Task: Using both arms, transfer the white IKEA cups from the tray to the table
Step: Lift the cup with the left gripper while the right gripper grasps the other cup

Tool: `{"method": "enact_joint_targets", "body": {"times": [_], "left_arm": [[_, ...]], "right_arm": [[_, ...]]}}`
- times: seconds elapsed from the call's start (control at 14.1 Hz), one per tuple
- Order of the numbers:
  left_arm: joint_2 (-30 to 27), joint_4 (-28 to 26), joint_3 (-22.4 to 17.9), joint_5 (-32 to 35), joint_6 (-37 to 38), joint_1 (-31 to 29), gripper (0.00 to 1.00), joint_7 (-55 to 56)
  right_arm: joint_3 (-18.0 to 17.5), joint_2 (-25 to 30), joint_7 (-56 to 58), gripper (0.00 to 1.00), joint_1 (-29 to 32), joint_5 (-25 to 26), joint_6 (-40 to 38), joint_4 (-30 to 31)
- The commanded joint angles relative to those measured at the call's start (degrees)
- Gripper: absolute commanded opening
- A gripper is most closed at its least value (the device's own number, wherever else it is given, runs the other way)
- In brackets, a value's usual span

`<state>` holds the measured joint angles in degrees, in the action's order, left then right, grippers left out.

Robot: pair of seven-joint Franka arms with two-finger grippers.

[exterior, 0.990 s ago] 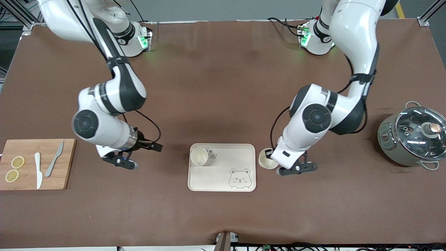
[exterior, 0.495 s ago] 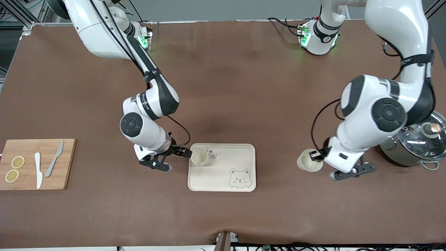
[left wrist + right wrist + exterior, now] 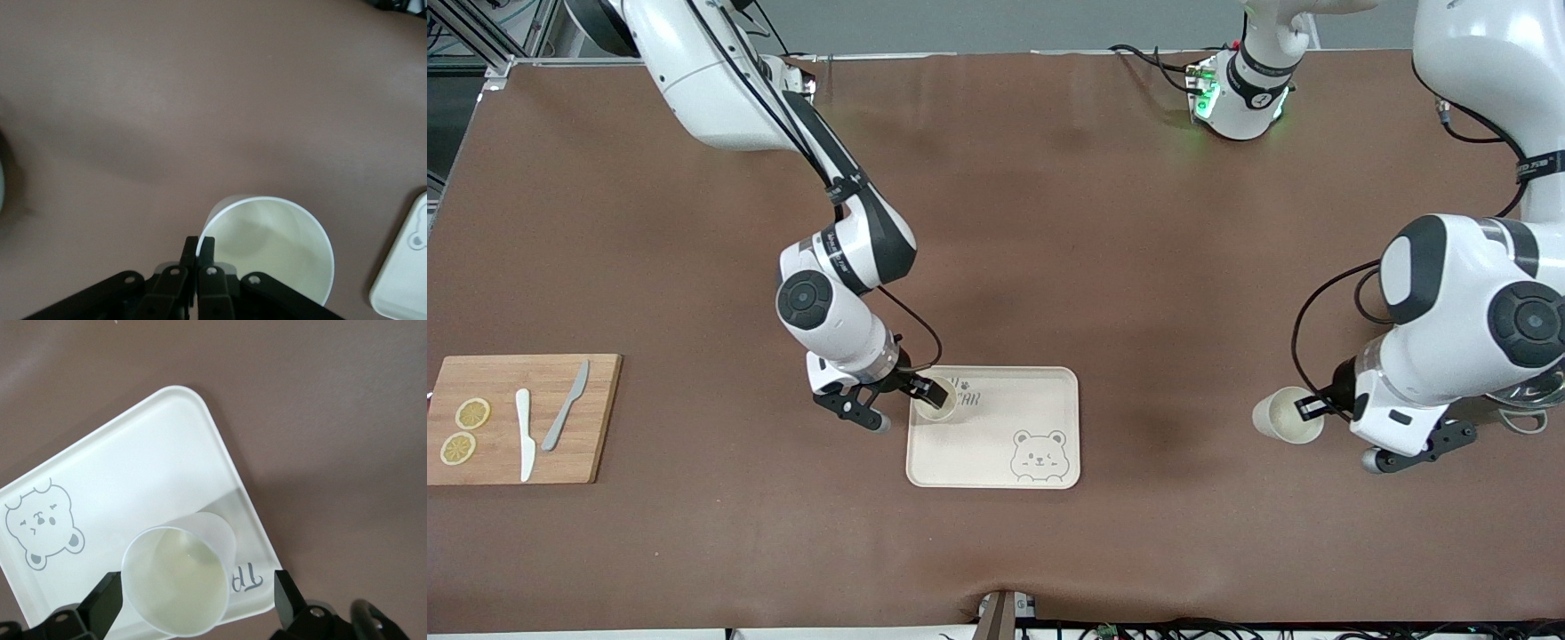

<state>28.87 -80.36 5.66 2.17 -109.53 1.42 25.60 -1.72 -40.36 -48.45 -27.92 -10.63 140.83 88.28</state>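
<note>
Left gripper (image 3: 1303,411): pinched tight on the rim wall of one white cup (image 3: 1286,416), one finger inside and one outside; it carries the cup over the bare table (image 3: 1049,222), between the tray and the grey pot (image 3: 1525,391), nearer the pot.

Carried cup: held tilted in the front view, its mouth showing to the camera; it looks empty, plain cream-white, with a thin round rim.

Right gripper (image 3: 925,389): spread wide, its two fingers still above the second cup (image 3: 937,400), which sits under them and the wrist; in the right wrist view no pad seems to touch the wall yet.

Second cup: upright on the tray (image 3: 1049,382), in the corner toward the right arm's end and farther from the front camera, partly covering the lettering (image 3: 248,578).

Key relation: the cup's axis is vertical but it is still below the fingers, so the next move seems to be farther down, then a closing, then a lift.

Nearer arm: the right arm, clearly; the left arm is well apart and busy.

Look of the cups: small, slightly tapered, no handle.

Rest: a cutting board (image 3: 525,418) at the right arm's end.
</note>
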Motion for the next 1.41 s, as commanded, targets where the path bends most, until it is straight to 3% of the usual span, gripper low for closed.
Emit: {"method": "enact_joint_targets", "body": {"times": [0.0,0.14,0.28,0.49,0.57,0.64,0.92,1.34], "left_arm": [[-4.3,-7.2,0.8,0.8,-1.3,-2.4,0.0,-2.4],[-5.9,-12.4,0.8,0.8,-4.3,-3.3,0.0,-4.5],[-8.5,-20.2,1.0,0.8,-10.9,-4.8,0.0,-5.6],[-10.3,-28.3,2.0,0.7,-19.5,-4.6,0.0,-5.7],[-10.4,-29.9,2.6,0.6,-20.4,-4.7,0.0,-5.6],[-10.9,-32.1,3.1,0.7,-22.2,-4.8,0.0,-5.6],[-11.0,-39.3,3.3,0.7,-32.0,-4.8,0.0,-5.7],[-9.2,-41.5,3.3,0.7,-36.4,-4.8,0.0,-5.9]], "right_arm": [[0.5,-0.6,-2.3,0.94,-0.8,-0.6,0.8,-0.1],[0.6,-0.4,-2.2,0.94,-0.8,-0.4,0.8,0.6],[0.6,-0.3,-2.3,0.8,-0.6,-0.4,0.6,1.2],[0.6,-0.3,-4.0,0.4,-0.9,-0.4,0.6,1.5],[0.6,-0.3,-5.0,0.15,-1.2,-0.4,0.6,1.5],[0.5,-0.3,-6.1,0.0,-1.3,-0.5,0.5,1.4],[0.5,0.7,-3.2,0.0,-1.0,1.6,-1.2,1.4],[0.7,5.7,-3.7,0.0,0.8,1.0,-23.5,-5.3]]}}
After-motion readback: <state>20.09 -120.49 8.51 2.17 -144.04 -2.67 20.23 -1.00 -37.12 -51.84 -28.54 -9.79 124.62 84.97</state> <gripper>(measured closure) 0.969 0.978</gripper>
